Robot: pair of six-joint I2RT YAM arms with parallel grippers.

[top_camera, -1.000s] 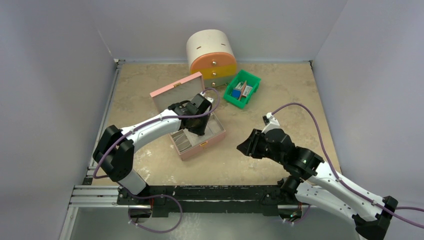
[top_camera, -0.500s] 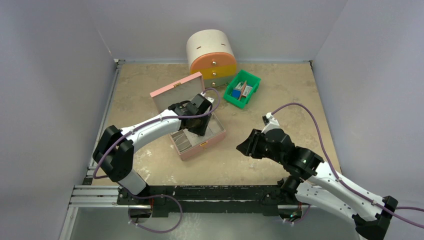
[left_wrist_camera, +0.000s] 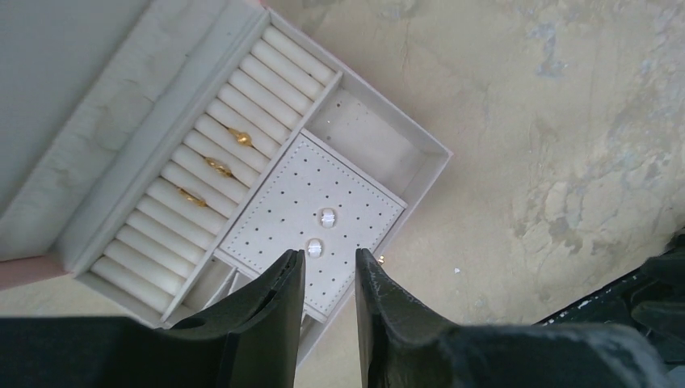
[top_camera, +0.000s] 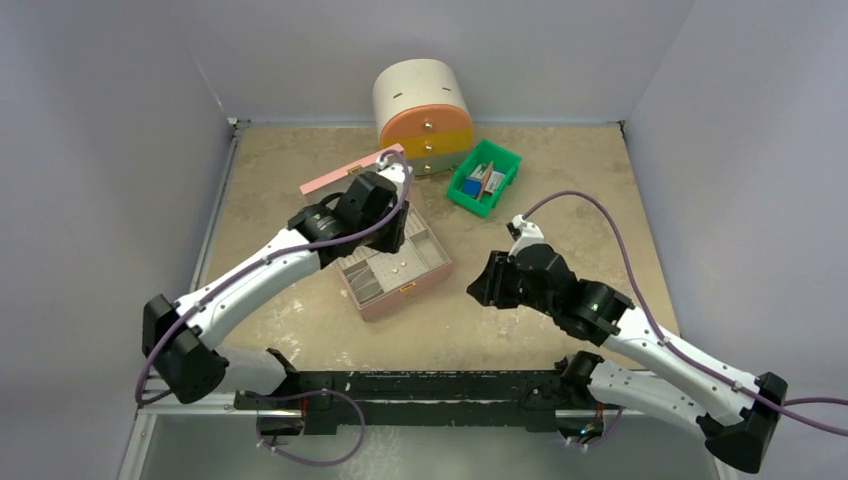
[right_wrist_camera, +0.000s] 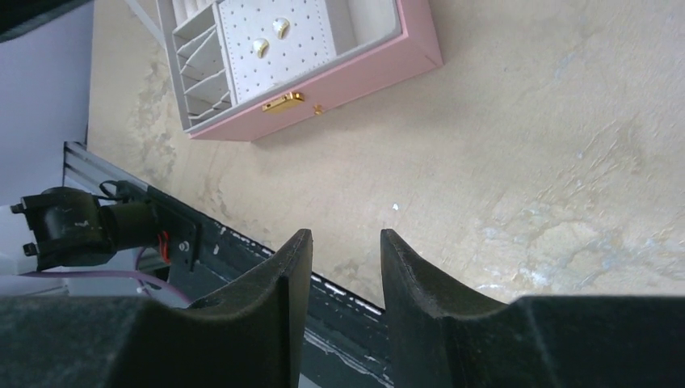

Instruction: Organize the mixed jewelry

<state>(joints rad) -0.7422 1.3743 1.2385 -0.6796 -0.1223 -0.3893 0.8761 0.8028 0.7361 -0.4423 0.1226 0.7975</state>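
While my left gripper (left_wrist_camera: 327,263) hovers above pink box (right_wrist_camera: 363,71), jaws slightly apart, empty, studs (left_wrist_camera: 326,217) lie 12 o'clock off tips, gold rings (left_wrist_camera: 218,166) 10 o'clock; right gripper (right_wrist_camera: 343,242) parted, empty, farther.

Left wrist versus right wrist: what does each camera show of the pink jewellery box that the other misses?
Left wrist only: three gold rings tucked in the white ring rolls. Right wrist only: the box's pink front wall with its gold clasp. Both: two pale studs sitting on the dotted white pad.
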